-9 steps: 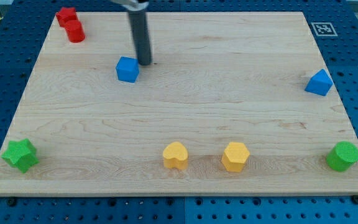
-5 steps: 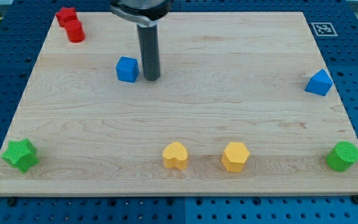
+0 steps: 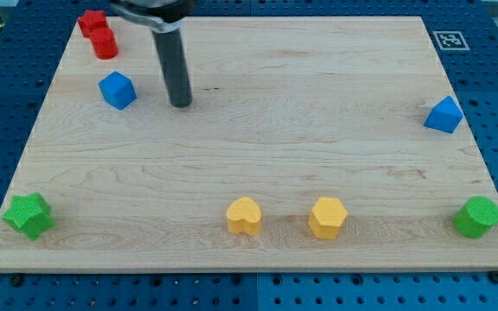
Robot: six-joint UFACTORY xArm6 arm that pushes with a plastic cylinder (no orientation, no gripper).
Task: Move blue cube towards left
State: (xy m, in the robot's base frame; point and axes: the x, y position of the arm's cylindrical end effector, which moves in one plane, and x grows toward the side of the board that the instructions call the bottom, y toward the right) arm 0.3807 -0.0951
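Note:
The blue cube [image 3: 118, 90] lies on the wooden board [image 3: 258, 138] at the view's upper left, turned a little on its base. My tip [image 3: 181, 104] rests on the board to the cube's right, with a clear gap between them. The dark rod rises from the tip to the view's top edge.
Two red blocks [image 3: 98, 34] sit at the top left corner, just above the cube. A blue triangular block [image 3: 443, 115] lies at the right. A yellow heart [image 3: 244, 216] and a yellow hexagon [image 3: 327, 217] lie at the bottom. A green star [image 3: 28, 215] and a green block [image 3: 477, 217] sit in the bottom corners.
The blue cube has slid to the left and slightly up, turning a little. My tip was low beside the cube's right face, then moved left, pushing it.

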